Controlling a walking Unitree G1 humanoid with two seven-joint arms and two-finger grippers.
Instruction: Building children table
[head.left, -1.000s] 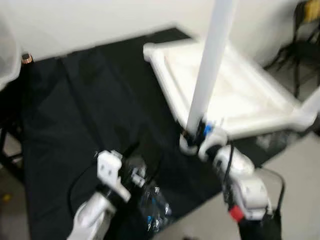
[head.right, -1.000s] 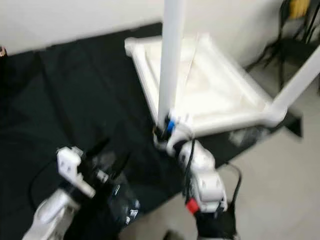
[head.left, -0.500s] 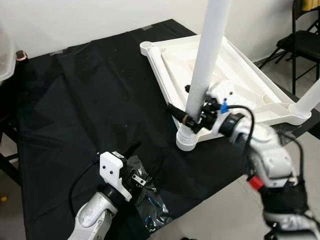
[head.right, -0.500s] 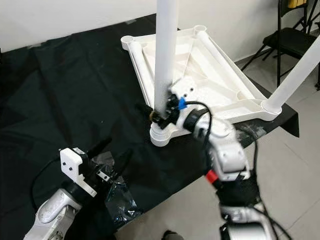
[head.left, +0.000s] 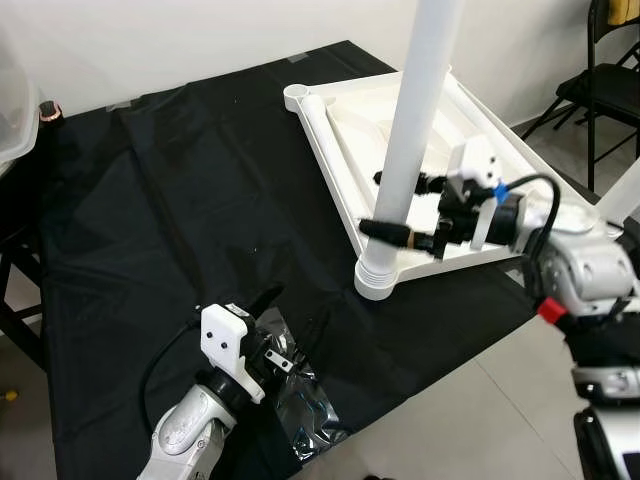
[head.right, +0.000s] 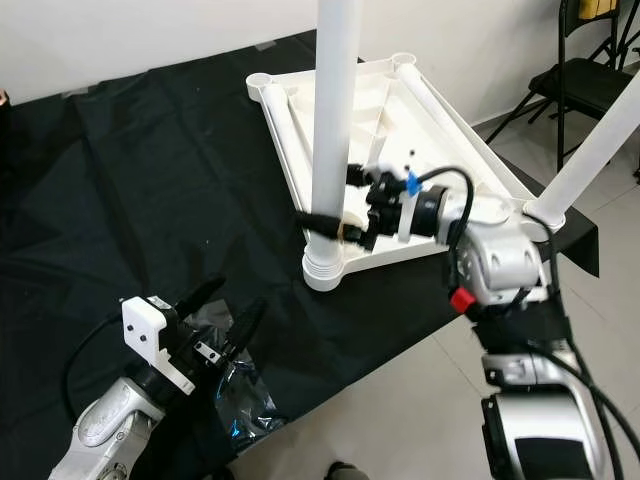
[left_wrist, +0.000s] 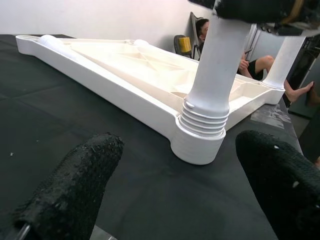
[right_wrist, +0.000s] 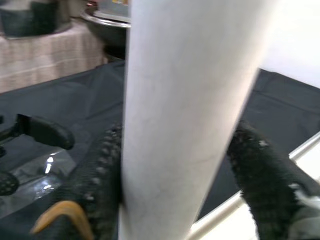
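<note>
**Q:** Black cloth (head.left: 180, 200) covers the work surface; where do the grippers stand?

**A:** Right gripper (head.left: 395, 205) is open around the white leg (head.left: 420, 110), low down, just above its threaded collar. Left gripper (head.left: 265, 325), fingers spread and holding nothing, hovers over a clear plastic bag (head.left: 300, 400) at the near edge.

**Q:** How does the leg lie?

**A:** Its long axis is upright, seated in the near corner socket (head.left: 378, 280) of the upturned white tabletop (head.left: 500, 180). The right arm is nearer; turning about that axis looks like the step in hand.
</note>
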